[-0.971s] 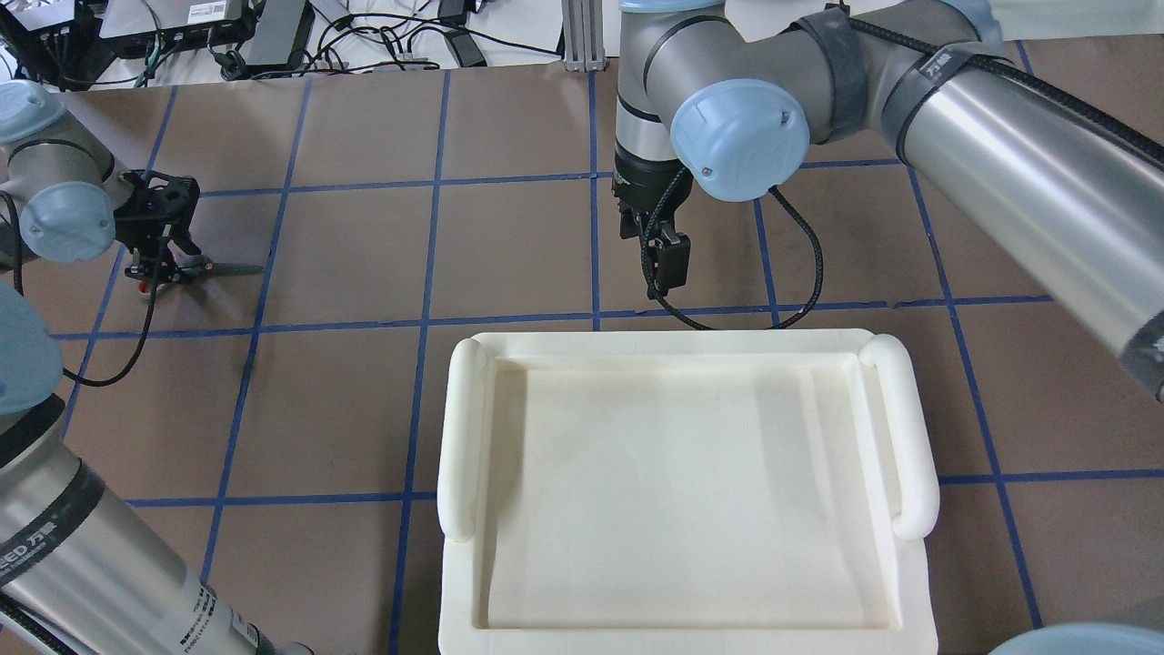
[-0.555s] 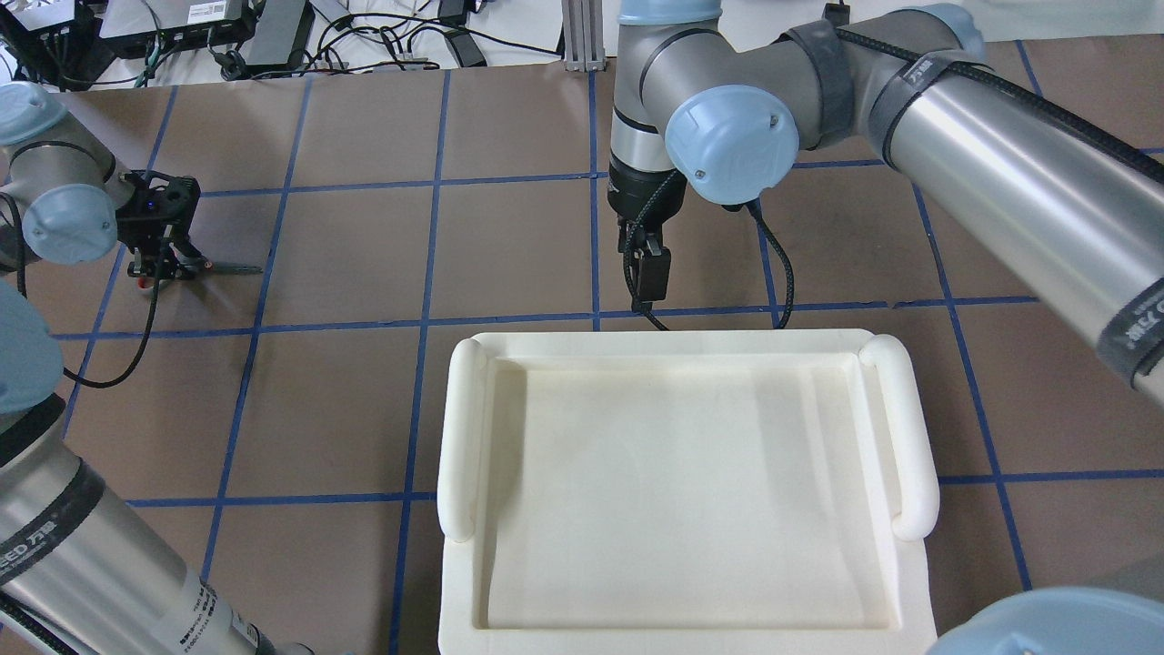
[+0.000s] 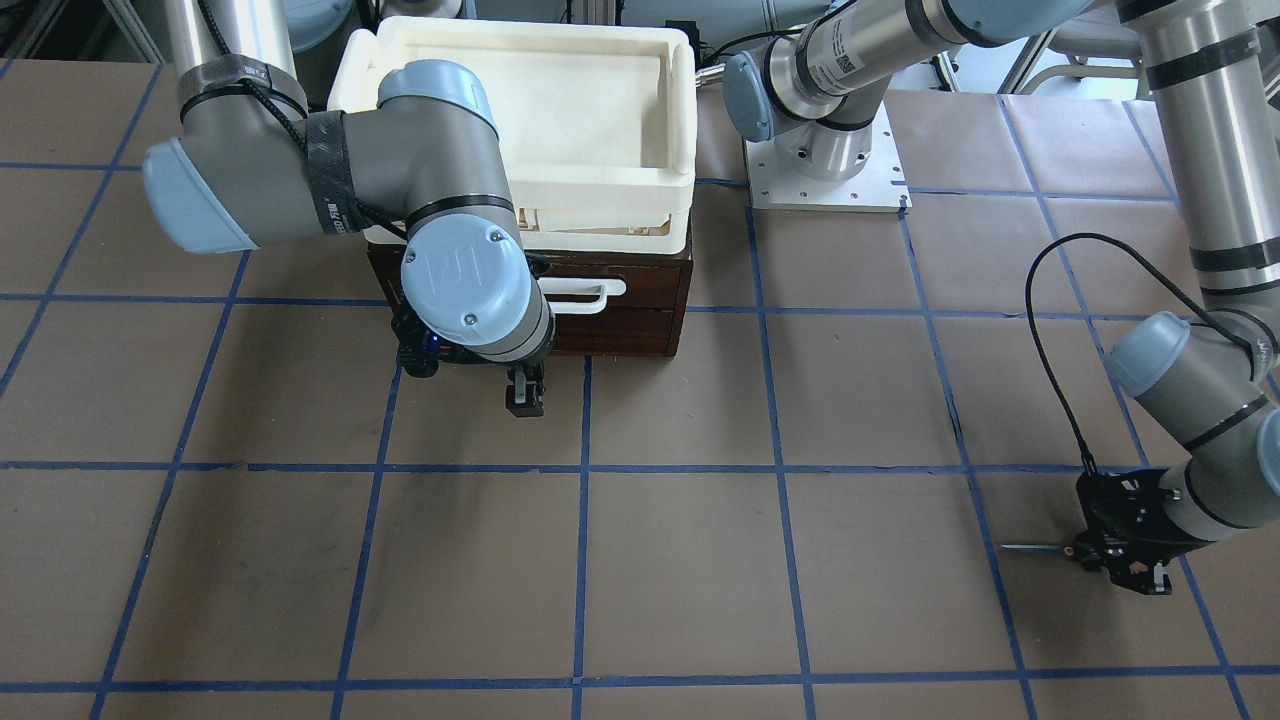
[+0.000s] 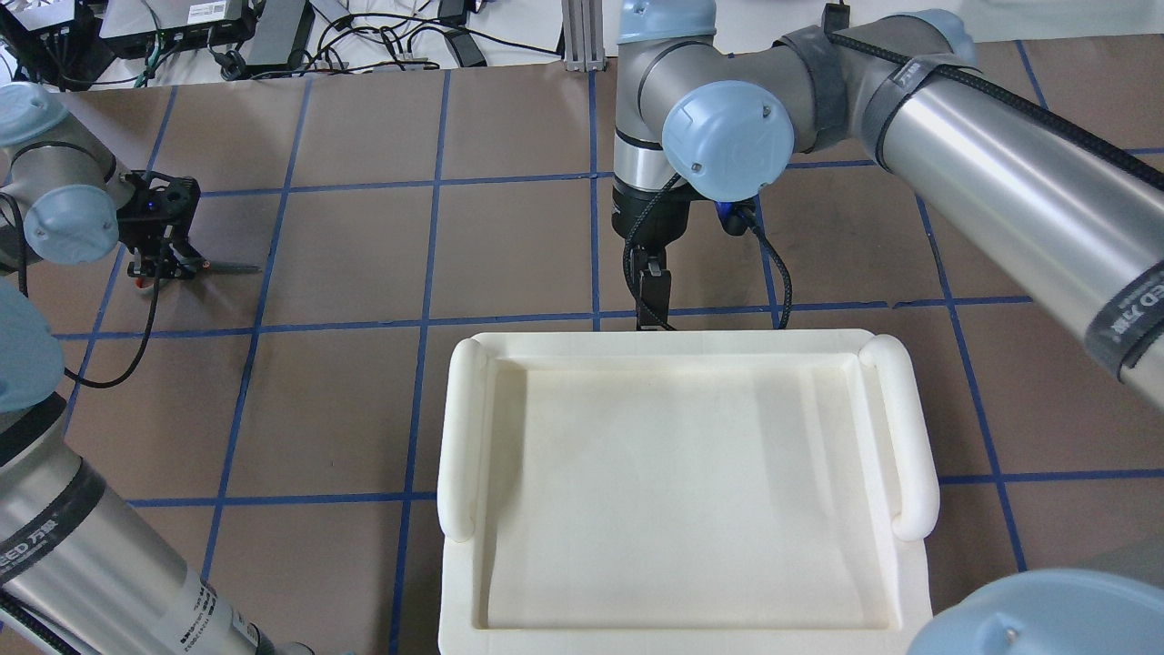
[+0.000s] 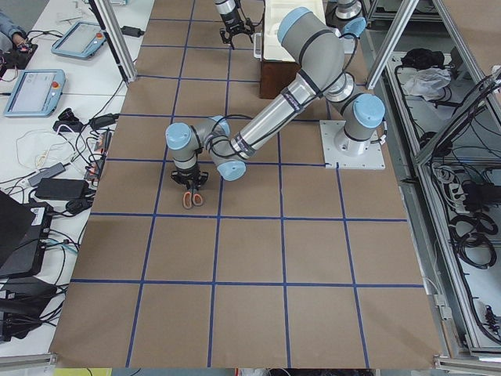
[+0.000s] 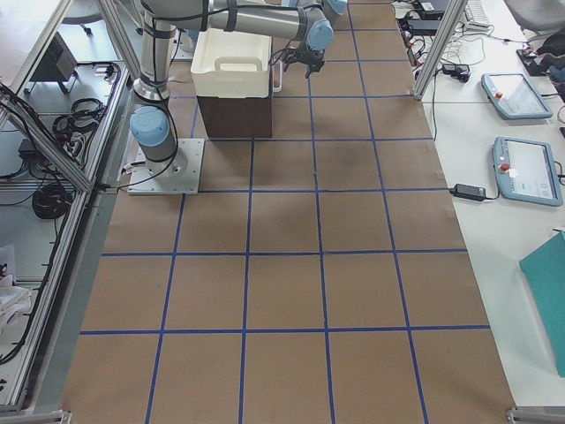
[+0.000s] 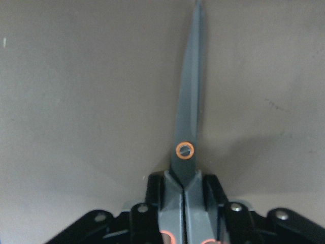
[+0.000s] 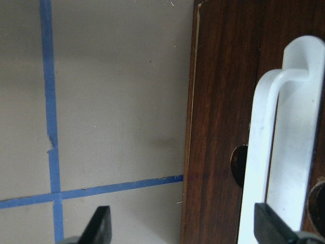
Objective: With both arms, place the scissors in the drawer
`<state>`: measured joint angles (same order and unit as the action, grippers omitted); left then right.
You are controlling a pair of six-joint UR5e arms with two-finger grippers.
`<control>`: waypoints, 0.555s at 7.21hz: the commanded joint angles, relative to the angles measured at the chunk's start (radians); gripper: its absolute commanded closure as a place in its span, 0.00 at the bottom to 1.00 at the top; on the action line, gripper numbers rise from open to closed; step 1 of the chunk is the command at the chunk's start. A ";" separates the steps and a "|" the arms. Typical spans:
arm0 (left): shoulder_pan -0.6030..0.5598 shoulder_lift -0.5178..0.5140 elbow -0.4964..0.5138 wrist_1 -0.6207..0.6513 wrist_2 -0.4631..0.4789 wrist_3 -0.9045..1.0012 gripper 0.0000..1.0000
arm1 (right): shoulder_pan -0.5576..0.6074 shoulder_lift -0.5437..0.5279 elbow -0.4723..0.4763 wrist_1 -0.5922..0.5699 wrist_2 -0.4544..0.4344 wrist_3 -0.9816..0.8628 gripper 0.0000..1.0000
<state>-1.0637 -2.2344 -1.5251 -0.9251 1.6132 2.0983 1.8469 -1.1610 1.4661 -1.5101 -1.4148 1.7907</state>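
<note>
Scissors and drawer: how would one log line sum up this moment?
left gripper: shut on scissors | right gripper: open at handle | drawer: closed | scissors: not in drawer

Two UR arms: silver tube, grey joints, pale-blue caps.
Right arm (image 4: 1000, 191): polished silver links, matte grey elbows, round light-blue caps (image 4: 727, 136) with small screws, UR logo (image 3: 455, 263) on one; black strap (image 4: 1128, 318) with white lettering; braided black cable (image 4: 775, 268). Left arm (image 4: 136, 582) alike, with thinner black lead (image 3: 1095, 237).
</note>
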 commanded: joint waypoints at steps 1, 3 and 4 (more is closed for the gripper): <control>-0.004 0.018 -0.001 0.000 0.002 -0.003 1.00 | 0.000 0.001 0.003 0.036 -0.004 0.007 0.00; -0.015 0.060 0.000 -0.012 0.001 0.005 1.00 | 0.000 0.003 0.010 0.044 -0.022 0.015 0.00; -0.022 0.100 -0.001 -0.046 -0.006 0.003 1.00 | 0.000 0.003 0.013 0.042 -0.021 0.013 0.00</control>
<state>-1.0776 -2.1761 -1.5254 -0.9417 1.6129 2.1018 1.8469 -1.1588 1.4752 -1.4688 -1.4338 1.8040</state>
